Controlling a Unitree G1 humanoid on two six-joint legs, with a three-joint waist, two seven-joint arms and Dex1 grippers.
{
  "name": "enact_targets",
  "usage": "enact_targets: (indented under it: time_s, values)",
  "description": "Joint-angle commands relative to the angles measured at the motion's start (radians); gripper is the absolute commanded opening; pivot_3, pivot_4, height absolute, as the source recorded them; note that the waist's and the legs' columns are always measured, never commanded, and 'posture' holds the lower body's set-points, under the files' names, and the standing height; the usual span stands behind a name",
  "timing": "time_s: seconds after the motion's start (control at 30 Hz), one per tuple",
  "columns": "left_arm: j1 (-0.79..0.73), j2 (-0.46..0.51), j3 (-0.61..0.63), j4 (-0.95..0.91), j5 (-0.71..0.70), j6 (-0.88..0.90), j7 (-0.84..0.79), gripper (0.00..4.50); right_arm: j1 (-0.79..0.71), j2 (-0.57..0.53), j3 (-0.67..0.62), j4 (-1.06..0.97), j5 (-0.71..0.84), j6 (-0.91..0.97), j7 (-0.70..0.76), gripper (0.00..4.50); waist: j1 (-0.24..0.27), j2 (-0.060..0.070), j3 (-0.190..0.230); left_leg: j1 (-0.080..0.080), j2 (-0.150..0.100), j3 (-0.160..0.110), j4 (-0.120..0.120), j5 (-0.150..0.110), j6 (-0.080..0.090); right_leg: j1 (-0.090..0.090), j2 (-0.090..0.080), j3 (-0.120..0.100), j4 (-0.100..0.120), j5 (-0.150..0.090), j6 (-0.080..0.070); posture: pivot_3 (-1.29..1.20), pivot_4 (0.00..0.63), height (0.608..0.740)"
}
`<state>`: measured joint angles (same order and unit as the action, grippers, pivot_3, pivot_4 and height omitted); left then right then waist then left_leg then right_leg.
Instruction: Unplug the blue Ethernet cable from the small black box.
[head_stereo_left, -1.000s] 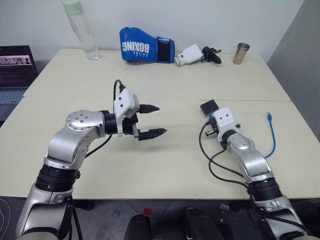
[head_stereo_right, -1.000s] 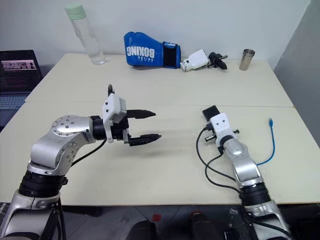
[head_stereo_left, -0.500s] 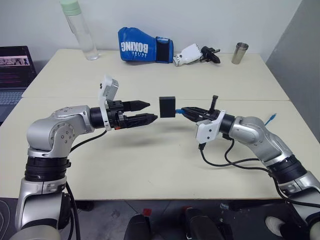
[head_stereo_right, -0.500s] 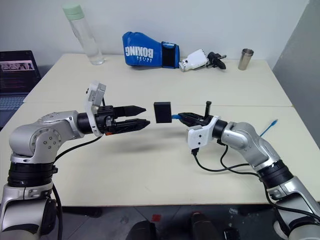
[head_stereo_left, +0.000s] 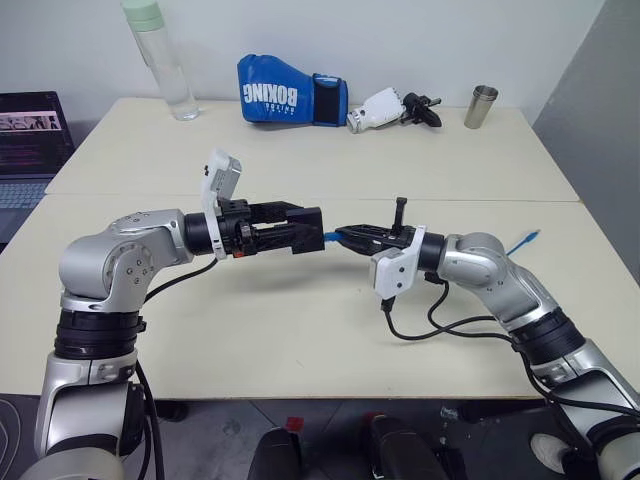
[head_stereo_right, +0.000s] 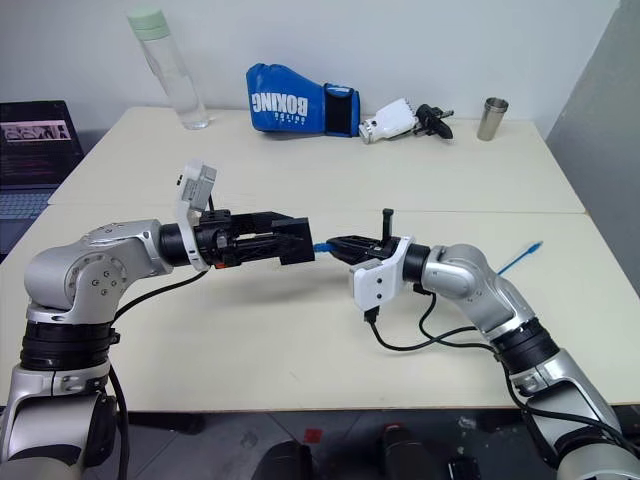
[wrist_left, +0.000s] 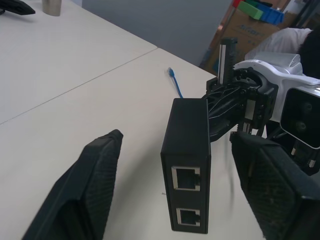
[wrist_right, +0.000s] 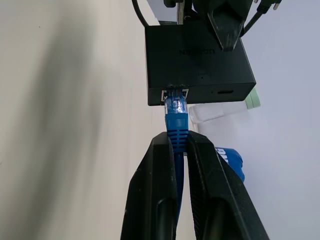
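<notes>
Plug of the blue Ethernet cable (wrist_right: 175, 112) sits in a port of the small black box (wrist_right: 197, 62), mid-air above the table (head_stereo_left: 330, 330), cable axis running level, straight away from the box toward the right gripper (wrist_right: 176, 150). Right fingers pinch the plug boot just behind the box. Left gripper (wrist_left: 180, 200) faces it from the opposite side, fingers (wrist_left: 85, 185) spread to either side of the box, not yet touching. Both forearms level, nose to nose. Judged next: left grips, right pulls away.

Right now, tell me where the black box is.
The black box is held above the middle of the table, between the left gripper's fingers, with the blue cable still plugged in, pinched by the right gripper.
</notes>
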<state>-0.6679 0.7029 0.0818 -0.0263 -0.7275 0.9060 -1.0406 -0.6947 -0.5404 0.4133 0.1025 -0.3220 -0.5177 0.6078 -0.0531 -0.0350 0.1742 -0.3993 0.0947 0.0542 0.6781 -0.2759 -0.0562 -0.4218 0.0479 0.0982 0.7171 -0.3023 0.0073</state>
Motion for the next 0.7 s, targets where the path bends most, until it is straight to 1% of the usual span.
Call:
enact_targets:
  time_s: [0.03, 0.33, 0.37, 0.53, 0.57, 0.6, 0.7]
  values:
    - [-0.009, 0.012, 0.011, -0.002, -0.014, 0.001, -0.022, 2.80, -0.021, 0.009, -0.043, -0.037, 0.019, -0.012, -0.004, 0.05, 0.000, 0.000, 0.000, 0.000, 0.000, 0.000, 0.000, 0.000, 0.000, 0.000, 0.000, 0.000, 0.000, 0.000, 0.000, 0.00, 0.150, 0.740]
    - [0.001, 0.005, 0.009, 0.011, -0.007, 0.003, -0.037, 0.93, -0.028, 0.023, -0.064, -0.046, 0.017, -0.018, -0.015, 0.05, 0.000, 0.000, 0.000, 0.000, 0.000, 0.000, 0.000, 0.000, 0.000, 0.000, 0.000, 0.000, 0.000, 0.000, 0.000, 0.00, 0.150, 0.740]
    - [0.000, 0.003, 0.009, 0.014, -0.005, 0.001, -0.037, 0.77, -0.029, 0.026, -0.065, -0.047, 0.016, -0.020, -0.017, 0.05, 0.000, 0.000, 0.000, 0.000, 0.000, 0.000, 0.000, 0.000, 0.000, 0.000, 0.000, 0.000, 0.000, 0.000, 0.000, 0.00, 0.150, 0.740]
    - [-0.014, -0.005, 0.009, 0.032, -0.001, -0.004, -0.033, 0.78, -0.033, 0.029, -0.067, -0.056, 0.036, -0.020, 0.001, 0.05, 0.000, 0.000, 0.000, 0.000, 0.000, 0.000, 0.000, 0.000, 0.000, 0.000, 0.000, 0.000, 0.000, 0.000, 0.000, 0.00, 0.150, 0.740]
    - [-0.016, -0.005, 0.009, 0.035, 0.000, -0.005, -0.033, 0.78, -0.032, 0.029, -0.067, -0.059, 0.045, -0.017, 0.008, 0.75, 0.000, 0.000, 0.000, 0.000, 0.000, 0.000, 0.000, 0.000, 0.000, 0.000, 0.000, 0.000, 0.000, 0.000, 0.000, 0.00, 0.150, 0.740]
    - [-0.017, -0.005, 0.009, 0.036, 0.001, -0.006, -0.034, 0.78, -0.031, 0.029, -0.068, -0.061, 0.049, -0.015, 0.012, 0.81, 0.000, 0.000, 0.000, 0.000, 0.000, 0.000, 0.000, 0.000, 0.000, 0.000, 0.000, 0.000, 0.000, 0.000, 0.000, 0.00, 0.150, 0.740]
    - [-0.018, -0.005, 0.009, 0.040, 0.003, -0.008, -0.035, 0.78, -0.033, 0.021, -0.064, -0.065, 0.040, -0.021, 0.026, 1.51, 0.000, 0.000, 0.000, 0.000, 0.000, 0.000, 0.000, 0.000, 0.000, 0.000, 0.000, 0.000, 0.000, 0.000, 0.000, 0.00, 0.150, 0.740]
